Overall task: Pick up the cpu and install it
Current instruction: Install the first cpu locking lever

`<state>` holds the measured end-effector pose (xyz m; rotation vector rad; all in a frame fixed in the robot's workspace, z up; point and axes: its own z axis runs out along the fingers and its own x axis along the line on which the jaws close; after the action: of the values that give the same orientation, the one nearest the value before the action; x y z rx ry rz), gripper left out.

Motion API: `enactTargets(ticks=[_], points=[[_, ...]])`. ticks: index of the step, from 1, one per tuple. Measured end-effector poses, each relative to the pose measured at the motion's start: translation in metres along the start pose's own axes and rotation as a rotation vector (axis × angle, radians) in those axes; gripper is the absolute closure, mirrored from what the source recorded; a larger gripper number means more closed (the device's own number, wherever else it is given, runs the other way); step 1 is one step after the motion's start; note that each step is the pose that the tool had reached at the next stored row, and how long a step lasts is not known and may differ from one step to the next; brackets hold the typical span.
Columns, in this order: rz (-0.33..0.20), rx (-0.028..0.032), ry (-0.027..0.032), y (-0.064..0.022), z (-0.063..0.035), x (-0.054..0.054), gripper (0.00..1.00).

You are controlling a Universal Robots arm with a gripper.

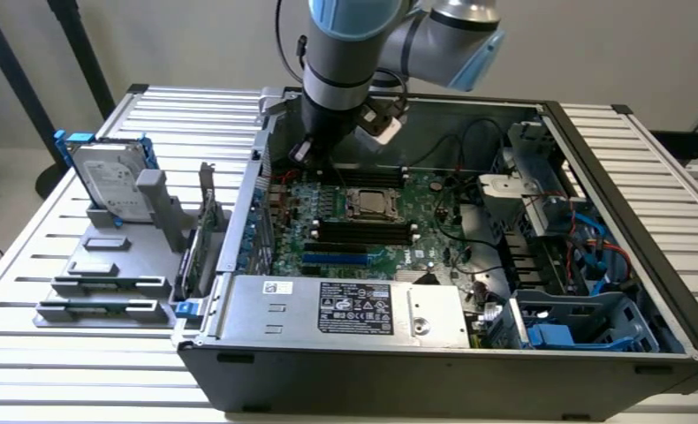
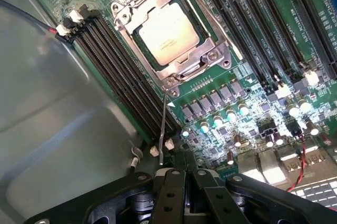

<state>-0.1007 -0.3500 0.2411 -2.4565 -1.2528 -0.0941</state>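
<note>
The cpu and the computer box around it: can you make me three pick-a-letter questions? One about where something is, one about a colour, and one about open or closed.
1. Where is the cpu?
A. on a plate
B. in its socket on the motherboard
C. on the floor

2. What colour is the motherboard?
A. red
B. yellow
C. green

3. How is the computer case?
A. open, with its insides showing
B. closed by a side panel
C. wrapped in paper

Answers:
1 B, the silver square sits inside the metal socket frame on the board.
2 C, the board looks green in both views.
3 A, the exterior view looks straight down into the case at the parts inside.
</note>
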Motion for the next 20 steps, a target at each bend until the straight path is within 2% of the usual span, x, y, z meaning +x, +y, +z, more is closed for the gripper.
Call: enactTargets(ticks=[2, 4, 12, 16, 20], points=[[0.014, 0.0026, 0.0138, -0.0004, 0.0001, -0.0004, 0.89], [0.032, 0.0020, 0.0250, -0.0005, 0.0001, -0.0004, 0.89], [0.114, -0.0182, 0.0567, -0.0005, 0.0001, -0.0004, 0.89], [0.144, -0.0312, 0.0728, -0.0007, -0.0006, -0.0002, 0.89], [0.164, -0.0401, 0.0826, -0.0008, -0.0026, 0.0006, 0.89]])
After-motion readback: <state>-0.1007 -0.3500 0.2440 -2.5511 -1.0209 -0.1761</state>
